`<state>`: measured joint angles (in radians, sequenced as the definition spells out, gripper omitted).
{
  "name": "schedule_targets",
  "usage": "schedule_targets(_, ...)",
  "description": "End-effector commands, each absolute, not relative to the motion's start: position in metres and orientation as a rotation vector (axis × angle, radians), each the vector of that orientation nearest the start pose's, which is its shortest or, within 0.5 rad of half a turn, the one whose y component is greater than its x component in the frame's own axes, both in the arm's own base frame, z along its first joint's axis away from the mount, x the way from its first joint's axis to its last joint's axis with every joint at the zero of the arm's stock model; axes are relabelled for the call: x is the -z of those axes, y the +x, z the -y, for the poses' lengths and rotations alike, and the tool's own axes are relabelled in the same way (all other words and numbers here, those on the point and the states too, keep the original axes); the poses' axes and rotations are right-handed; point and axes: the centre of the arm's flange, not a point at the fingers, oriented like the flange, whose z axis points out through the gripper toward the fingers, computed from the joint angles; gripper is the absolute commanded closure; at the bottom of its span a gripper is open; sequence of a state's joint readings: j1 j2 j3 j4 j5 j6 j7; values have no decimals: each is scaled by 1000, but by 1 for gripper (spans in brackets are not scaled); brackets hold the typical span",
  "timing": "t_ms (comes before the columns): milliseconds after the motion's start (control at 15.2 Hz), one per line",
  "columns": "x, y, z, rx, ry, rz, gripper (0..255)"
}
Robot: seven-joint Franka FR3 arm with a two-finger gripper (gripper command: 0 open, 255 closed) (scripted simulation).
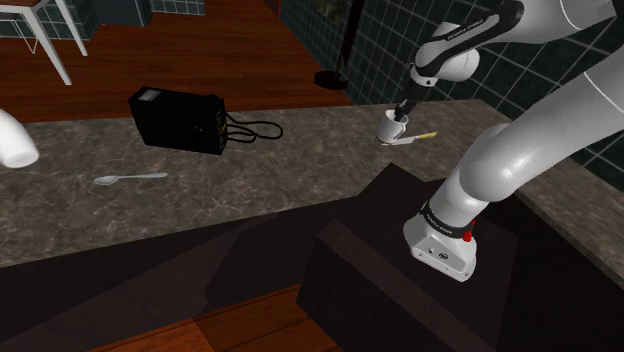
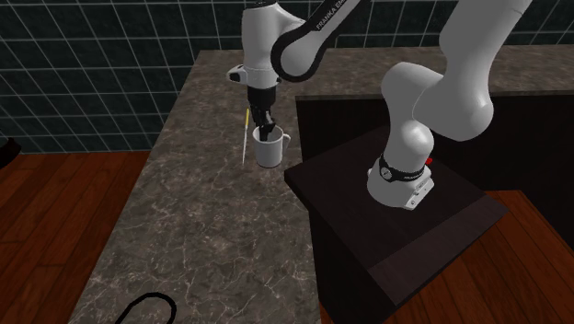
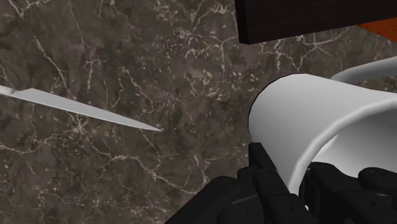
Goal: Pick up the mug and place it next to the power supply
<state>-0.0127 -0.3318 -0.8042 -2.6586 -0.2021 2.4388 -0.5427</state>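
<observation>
Stone counter (image 3: 127, 76); wrist view shows claw (image 3: 294, 168) pinching mug (image 3: 305, 108).

White arm reaching from its dark stand, black fingers (image 1: 402, 112) at the rim of a small white mug (image 1: 392, 130), dark marbled stone worktop (image 1: 300, 190), black boxy power supply (image 1: 178, 120) with looped black cable (image 1: 255, 129) well apart leftward, grey metal spoon (image 1: 130, 179) in front of it

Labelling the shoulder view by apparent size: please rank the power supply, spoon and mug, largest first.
1. power supply: clearly largest.
2 and 3. spoon and mug: unsure. The spoon looks longer but thin and lies nearer the camera, while the mug looks bulkier.
</observation>
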Motion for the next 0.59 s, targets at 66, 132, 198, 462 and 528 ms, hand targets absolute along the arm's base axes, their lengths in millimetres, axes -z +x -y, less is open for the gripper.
schedule_targets(66, -335, 293, 290, 138, -3073, -147, 255)
schedule_targets(132, -341, 293, 290, 138, -3073, -147, 255)
schedule_targets(198, -346, 293, 290, 138, -3073, -147, 255)
schedule_targets(462, -367, 293, 290, 138, -3073, -147, 255)
schedule_targets(528, -372, 293, 290, 138, -3073, -147, 255)
